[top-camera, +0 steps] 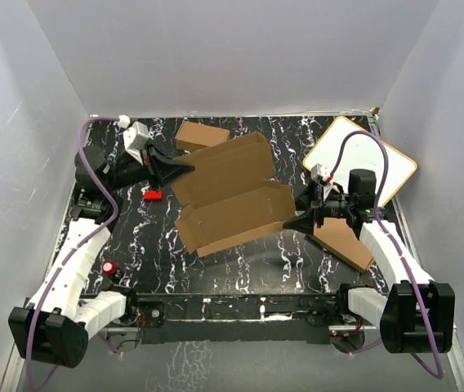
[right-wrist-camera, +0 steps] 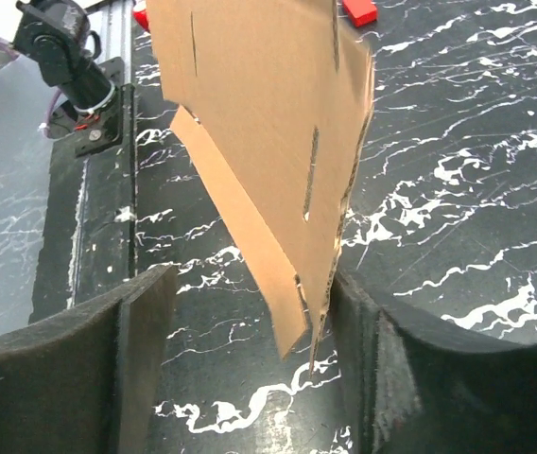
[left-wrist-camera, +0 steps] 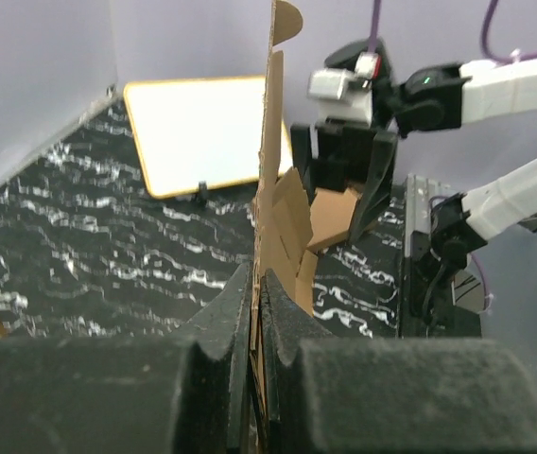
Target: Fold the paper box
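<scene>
Held clear of tabletop (top-camera: 216,273): box (top-camera: 232,175), half-unfolded, panels tilted, slots and flaps showing. Left pincer (top-camera: 188,168) at box's far-left edge, pressed together, pinching cardboard (sheet seen edge-on between pads in wrist view). Right pincer (top-camera: 291,220) at box's near-right corner, spread, flap edge between fingers, close to one pad; contact unclear. Small carton (top-camera: 201,135) just behind box. Flat carton (top-camera: 346,241) right of box, under right arm. Whiteboard (top-camera: 363,155) right-rear of box. Red block (top-camera: 153,195) just left of box.
</scene>
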{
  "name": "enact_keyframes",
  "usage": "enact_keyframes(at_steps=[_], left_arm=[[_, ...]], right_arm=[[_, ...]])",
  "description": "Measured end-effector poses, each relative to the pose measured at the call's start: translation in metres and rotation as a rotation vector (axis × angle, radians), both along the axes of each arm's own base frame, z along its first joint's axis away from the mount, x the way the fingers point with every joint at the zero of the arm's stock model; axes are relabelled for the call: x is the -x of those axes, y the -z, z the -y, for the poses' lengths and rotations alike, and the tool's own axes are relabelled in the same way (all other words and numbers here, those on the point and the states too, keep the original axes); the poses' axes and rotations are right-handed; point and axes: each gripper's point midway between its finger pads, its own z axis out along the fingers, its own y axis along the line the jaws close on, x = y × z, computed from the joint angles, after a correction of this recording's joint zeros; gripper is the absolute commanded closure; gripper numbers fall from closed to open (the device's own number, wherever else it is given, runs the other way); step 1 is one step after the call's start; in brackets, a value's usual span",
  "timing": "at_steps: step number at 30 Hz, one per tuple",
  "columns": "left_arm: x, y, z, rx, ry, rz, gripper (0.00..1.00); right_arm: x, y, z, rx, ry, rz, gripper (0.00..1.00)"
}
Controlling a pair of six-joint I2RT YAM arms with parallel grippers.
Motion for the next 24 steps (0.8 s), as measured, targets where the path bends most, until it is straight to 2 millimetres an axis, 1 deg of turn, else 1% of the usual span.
enact_keyframes(at_steps=[1,3,4,7,9,14,16,19,20,22,24], left_arm=[[0.001,0.009,-0.001,-0.012,-0.013,-0.008,1.0],[-0.002,0.034,-0.004,-0.048,-0.036,-0.051,1.0],[-0.003,0.043,-0.004,-0.06,-0.043,-0.068,1.0],[-0.009,0.077,-0.007,-0.108,-0.07,-0.136,1.0],[-0.011,0.09,-0.009,-0.131,-0.085,-0.157,1.0],[-0.011,0.107,-0.012,-0.159,-0.102,-0.151,1.0],[-0.007,0.112,-0.013,-0.162,-0.101,-0.156,1.0],[-0.003,0.113,-0.013,-0.161,-0.099,-0.15,1.0],[-0.002,0.112,-0.013,-0.16,-0.096,-0.146,1.0],[0.0,0.109,-0.012,-0.155,-0.087,-0.134,1.0],[0.002,0.107,-0.011,-0.145,-0.076,-0.127,1.0]], right_arm=[[-0.001,0.001,0.001,0.007,0.007,0.003,0.18],[-0.005,0.002,0.003,0.025,0.026,0.011,0.04],[-0.007,0.003,0.004,0.035,0.039,0.017,0.01],[-0.016,0.006,0.009,0.066,0.081,0.032,0.01],[-0.02,0.008,0.012,0.085,0.11,0.031,0.01],[-0.034,0.004,0.015,0.089,0.158,0.041,0.01],[-0.038,0.004,0.013,0.075,0.148,0.042,0.06],[-0.049,0.012,0.012,0.056,0.146,-0.019,0.24],[-0.055,0.015,0.012,0.054,0.153,-0.051,0.32],[-0.072,0.02,0.013,0.048,0.165,-0.111,0.41],[-0.086,0.023,0.012,0.044,0.168,-0.145,0.44]])
